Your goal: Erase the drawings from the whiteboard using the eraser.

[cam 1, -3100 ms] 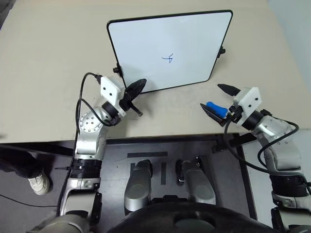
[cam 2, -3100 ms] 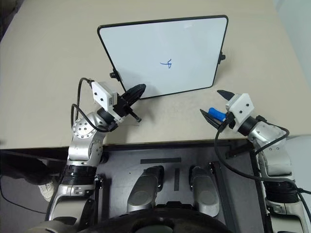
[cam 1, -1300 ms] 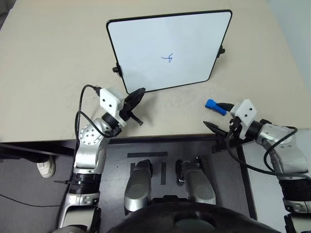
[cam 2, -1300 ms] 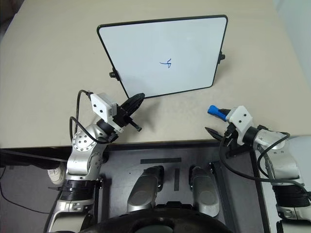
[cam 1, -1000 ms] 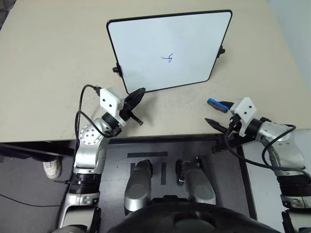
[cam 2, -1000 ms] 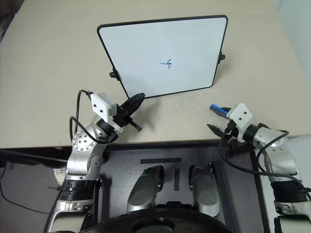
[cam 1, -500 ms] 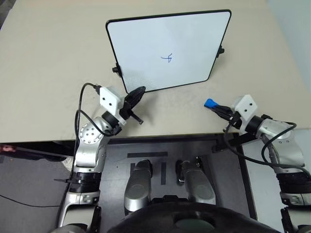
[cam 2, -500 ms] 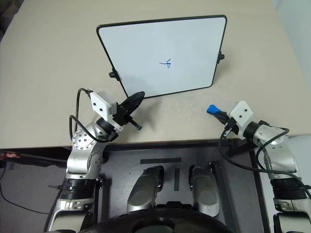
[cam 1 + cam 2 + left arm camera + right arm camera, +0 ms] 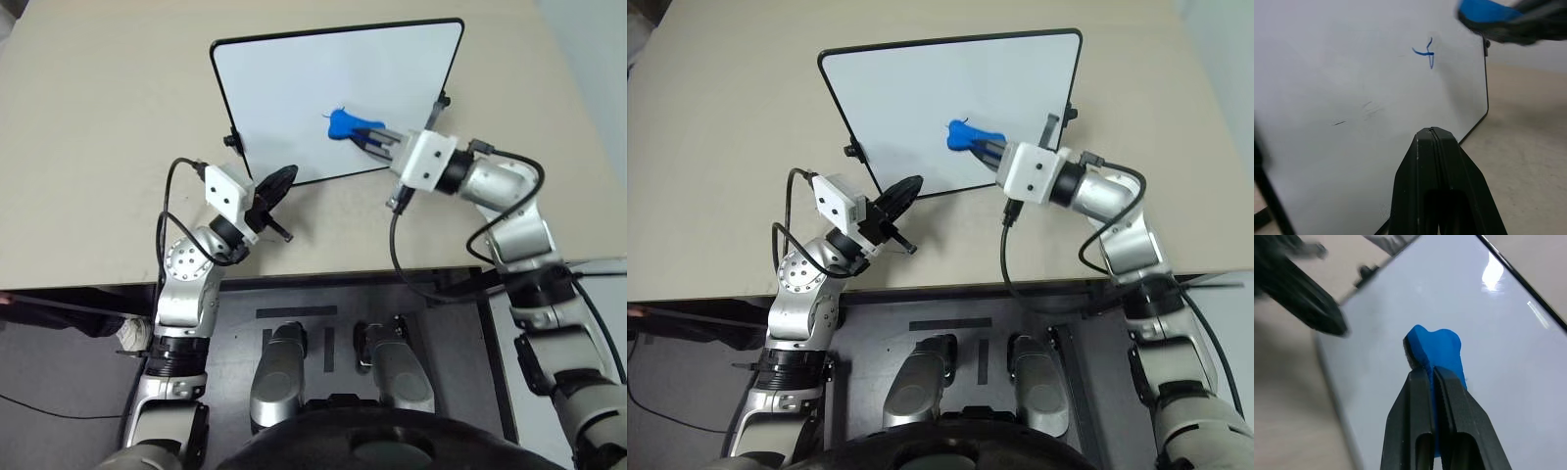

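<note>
The step in hand is judged to be the approach to the wipe: the right pincer (image 9: pixel 377 137) is clamped on the eraser (image 9: pixel 345 123), a small blue block, and holds it out over the middle of the whiteboard (image 9: pixel 284 88), at the spot where the drawings (image 9: pixel 1427 52) lie. In the head views the eraser covers the mark; the left wrist view shows the blue scribble unsmudged and the eraser clear of it, so contact with the board cannot be confirmed and erasing is judged not yet begun. The whiteboard stands propped up on the counter (image 9: pixel 108 108), toward its far side and roughly central. The left pincer (image 9: pixel 274 183) is closed and empty, its tips at the lower-left corner of the board, over the black frame; whether it presses on the frame cannot be told. The next move, in the inspector's judgement, calls for bringing the eraser face flat against the board surface over the scribble and rubbing it across with light, even pressure, while the board is kept from sliding. Count: one whiteboard, one eraser, one blue scribble, two pincers. A faint grey smear elsewhere on the board in the left wrist view is too slight to identify.
</note>
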Controlling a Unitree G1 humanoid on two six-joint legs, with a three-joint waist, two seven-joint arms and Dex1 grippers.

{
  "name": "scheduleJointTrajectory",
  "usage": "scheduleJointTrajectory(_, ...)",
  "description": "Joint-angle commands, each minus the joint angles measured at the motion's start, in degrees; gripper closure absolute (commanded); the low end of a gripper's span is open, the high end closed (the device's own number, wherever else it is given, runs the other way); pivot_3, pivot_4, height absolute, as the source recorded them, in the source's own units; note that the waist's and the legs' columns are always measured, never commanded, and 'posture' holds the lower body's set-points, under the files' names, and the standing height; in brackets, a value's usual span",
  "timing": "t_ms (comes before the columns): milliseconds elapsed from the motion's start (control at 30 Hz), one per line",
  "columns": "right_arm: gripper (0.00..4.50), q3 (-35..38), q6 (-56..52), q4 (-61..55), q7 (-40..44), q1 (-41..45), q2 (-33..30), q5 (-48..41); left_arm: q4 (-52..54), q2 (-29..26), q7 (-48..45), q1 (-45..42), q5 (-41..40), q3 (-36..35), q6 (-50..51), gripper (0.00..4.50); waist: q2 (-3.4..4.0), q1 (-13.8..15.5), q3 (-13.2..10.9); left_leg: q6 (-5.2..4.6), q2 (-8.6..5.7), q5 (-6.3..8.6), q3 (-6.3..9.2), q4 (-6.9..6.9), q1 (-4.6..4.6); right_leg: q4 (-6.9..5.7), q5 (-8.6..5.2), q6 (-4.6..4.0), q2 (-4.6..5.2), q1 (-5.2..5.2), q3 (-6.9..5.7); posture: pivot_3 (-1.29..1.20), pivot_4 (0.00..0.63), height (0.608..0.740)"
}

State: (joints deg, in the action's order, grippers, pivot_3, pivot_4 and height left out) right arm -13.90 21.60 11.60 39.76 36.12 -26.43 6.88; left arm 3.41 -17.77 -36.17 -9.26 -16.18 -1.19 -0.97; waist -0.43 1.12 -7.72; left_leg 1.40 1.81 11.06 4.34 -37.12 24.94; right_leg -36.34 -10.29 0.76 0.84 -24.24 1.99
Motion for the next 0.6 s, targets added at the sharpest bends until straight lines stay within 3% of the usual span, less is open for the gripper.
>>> scheduleJointTrajectory(33, 4.48, -0.1, 9.5, 9.5, -5.1, 5.0, 1.3, 4.1, 1.5, 0.2, 0.3, 0.4, -0.1, -0.3, -1.5, 4.50, 0.00, -0.1, 0.0, 0.02, 0.00, 0.02, -0.01, 0.01, 0.02, -0.01, 0.02, -0.02, 0.01, -0.05, 0.00, 0.00, 0.150, 0.740)
scheduleJointTrajectory(267, 4.48, -3.9, 18.9, 27.9, -11.4, 10.5, 2.9, 11.8, 2.3, 0.5, 1.5, 1.4, 0.2, -0.6, -2.0, 4.50, 0.01, -0.3, 0.0, 0.06, 0.01, 0.06, 0.00, 0.03, -0.02, -0.33, 0.01, -0.17, 0.02, -0.20, 0.01, 0.00, 0.150, 0.740)
scheduleJointTrajectory(600, 4.48, -5.7, 24.3, 36.4, -15.5, 11.7, 4.6, 15.2, 2.2, 0.1, 1.4, 1.1, 0.1, -0.5, -2.0, 4.50, 0.02, -0.5, 0.0, 0.30, 0.01, 0.18, 0.03, 0.04, -0.03, -0.52, 0.32, -0.49, 0.02, -0.31, 0.02, 0.00, 0.150, 0.740)
